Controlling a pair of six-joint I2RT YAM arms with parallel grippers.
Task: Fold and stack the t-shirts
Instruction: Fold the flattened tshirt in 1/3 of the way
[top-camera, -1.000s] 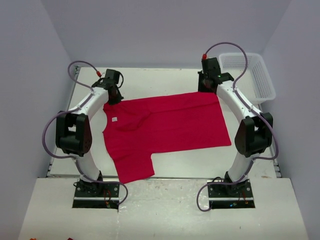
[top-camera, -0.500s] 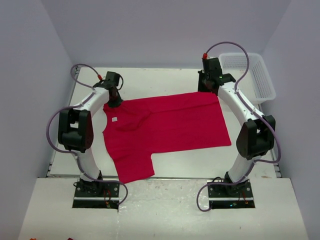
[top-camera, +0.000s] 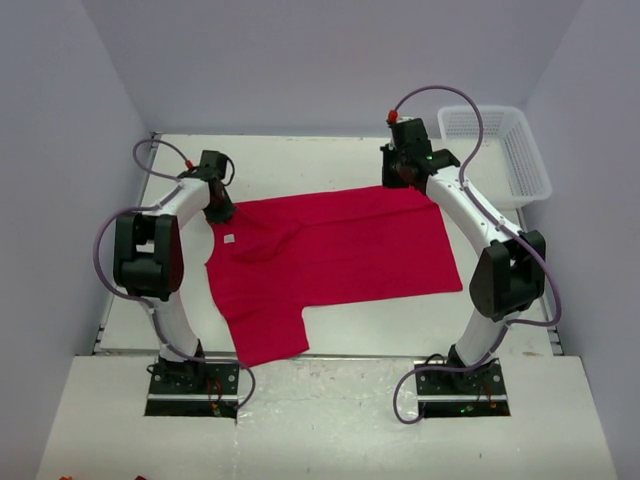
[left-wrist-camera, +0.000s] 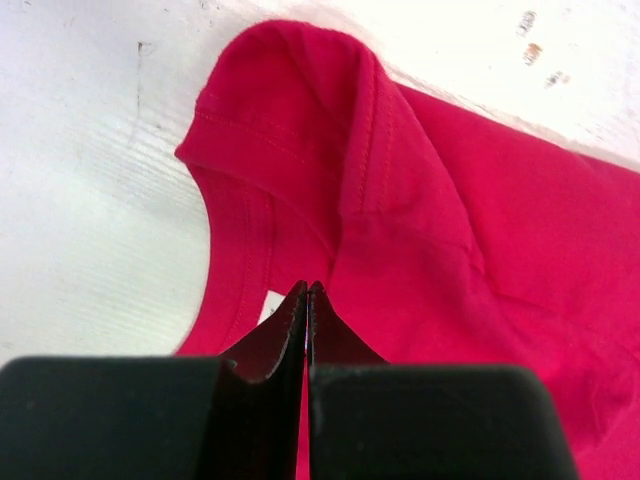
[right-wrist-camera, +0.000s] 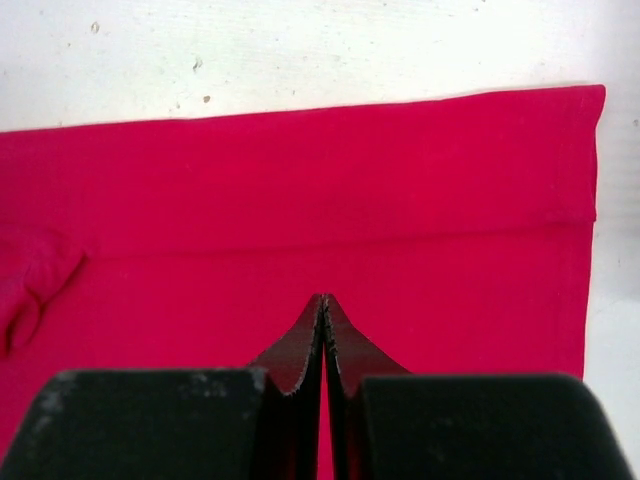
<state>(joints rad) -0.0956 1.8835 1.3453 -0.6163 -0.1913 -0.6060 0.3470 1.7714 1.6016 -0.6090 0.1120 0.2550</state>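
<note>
Looking down on the white worktop (top-camera: 330, 150), I have one red t-shirt (top-camera: 340, 250) spread across its middle, collar at 9 o'clock and hem at 3 o'clock, with the mesh basket (top-camera: 520, 150) off at 2 o'clock. I judge the folding barely begun. The far sleeve is tucked in over the shoulder, but the near sleeve (top-camera: 268, 335) juts out flat toward 7 o'clock and the body is folded over only along its far side. I see no folded pile, so stacking is all to come. The left pincer (left-wrist-camera: 307, 292) sits at the shirt's 10 o'clock shoulder and the right pincer (right-wrist-camera: 323, 302) near its 1 o'clock corner. Both are pressed together, and I cannot tell whether cloth is caught between. The neck label (top-camera: 229, 238) shows by the collar.
</note>
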